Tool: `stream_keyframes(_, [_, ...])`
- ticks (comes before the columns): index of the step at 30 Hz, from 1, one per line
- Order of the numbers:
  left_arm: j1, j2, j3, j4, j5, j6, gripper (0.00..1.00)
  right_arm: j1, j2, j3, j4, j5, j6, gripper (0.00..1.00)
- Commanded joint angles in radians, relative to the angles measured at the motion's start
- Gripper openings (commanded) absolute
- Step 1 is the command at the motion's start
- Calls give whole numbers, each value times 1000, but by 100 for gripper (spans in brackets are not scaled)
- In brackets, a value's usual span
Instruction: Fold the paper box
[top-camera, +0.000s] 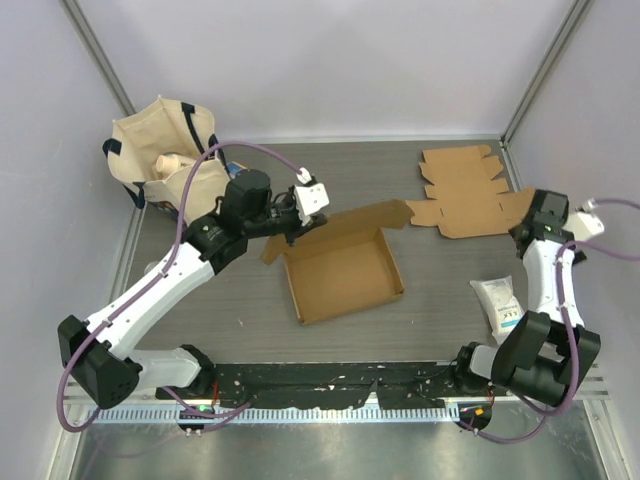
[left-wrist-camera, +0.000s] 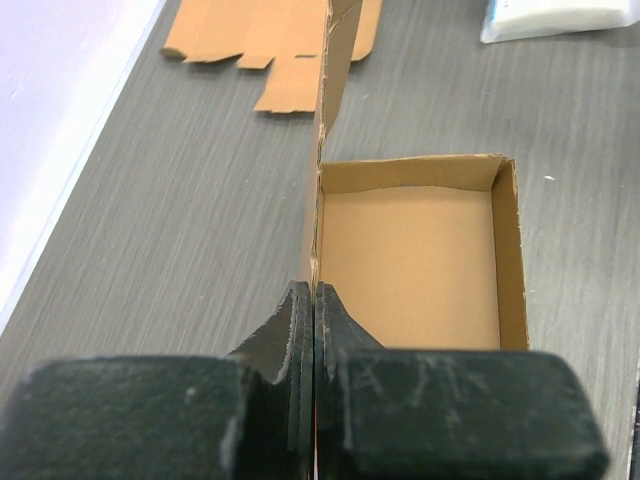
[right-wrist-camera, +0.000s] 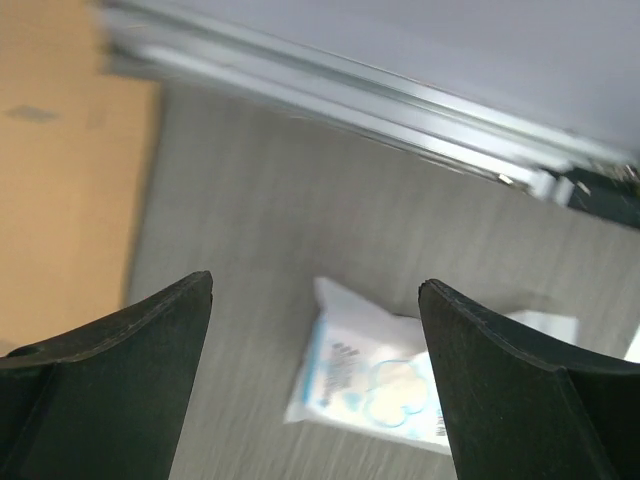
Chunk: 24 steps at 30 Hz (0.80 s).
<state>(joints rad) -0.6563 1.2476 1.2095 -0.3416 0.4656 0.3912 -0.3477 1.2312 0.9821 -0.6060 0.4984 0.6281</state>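
Note:
A brown paper box lies open in the middle of the table, three walls up and its lid flap spread toward the back. My left gripper is shut on the box's back-left wall; in the left wrist view the thin wall edge runs straight up from between the pinched fingers, with the box floor to the right. My right gripper is open and empty at the right side, above the table; its fingers frame a white packet.
A flat unfolded cardboard blank lies at the back right. A white and blue packet lies at the right front. A cream tote bag stands at the back left. Frame posts and walls enclose the table.

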Motion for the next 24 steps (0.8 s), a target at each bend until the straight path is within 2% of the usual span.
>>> stream_keyframes(1, [-72,-40,-16,98,-27,-11,0,-135,-10,-85,52,14,220,89])
stream_keyframes(5, [-100,-51,-24,99,-45,-8,0,-143,68,-164,170,20,193,91])
stream_keyframes(9, [-114,-68,-30,98,-65,3,0,-148,116,-220,181,-24,209,91])
stream_keyframes(10, [-118,-70,-28,95,-68,5,0,-148,119,-232,180,-38,211,90])
stream_keyframes(12, [-121,-71,-30,95,-74,5,0,-143,116,-264,145,-83,223,82])
stream_keyframes(16, [-120,-62,-19,82,-73,0,0,51,74,-286,42,-170,321,80])
stream_keyframes(18, [-121,-54,-13,70,-76,1,0,256,22,-281,26,-193,435,80])
stream_keyframes(19, [-121,-54,-4,61,-76,1,0,324,7,-280,43,-234,471,80])
stream_keyframes(20, [-120,-54,-4,58,-81,1,0,442,-2,-275,87,-263,508,80])
stream_keyframes(22, [-121,-60,-8,59,-85,5,0,510,-3,-263,161,-313,524,80])
stream_keyframes(24, [-123,-66,-13,59,-97,11,0,532,22,-205,99,-249,422,80])
